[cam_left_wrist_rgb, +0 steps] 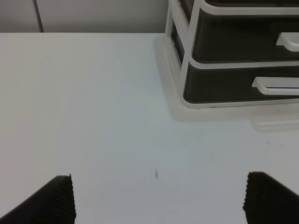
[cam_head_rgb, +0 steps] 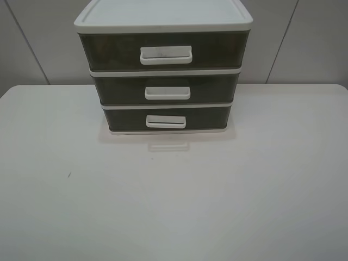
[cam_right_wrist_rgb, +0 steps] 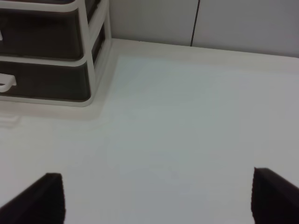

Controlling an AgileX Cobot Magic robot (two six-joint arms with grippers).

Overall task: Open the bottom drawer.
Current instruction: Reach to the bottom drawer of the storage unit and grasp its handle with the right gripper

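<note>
Sitting closed at the far edge of the desk [cam_head_rgb: 163,206], bottom drawer [cam_head_rgb: 167,118] flush in white unit [cam_head_rgb: 163,13]; left gripper [cam_left_wrist_rgb: 159,198] and right gripper [cam_right_wrist_rgb: 156,196] spread wide, holding nothing.

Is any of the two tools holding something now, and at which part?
Nothing is held. The left tool and the right tool are open, apart from the bottom drawer.

3 drawers [cam_head_rgb: 114,51] [cam_head_rgb: 119,89] [cam_head_rgb: 125,118]; 1 unit [cam_head_rgb: 163,13]; 1 tbl [cam_head_rgb: 163,206]; 2 grippers [cam_left_wrist_rgb: 159,200] [cam_right_wrist_rgb: 154,198]

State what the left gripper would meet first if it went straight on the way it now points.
Probably bare table: the open left gripper aims beside the drawer unit, missing the bottom drawer; depth is unclear.
</note>
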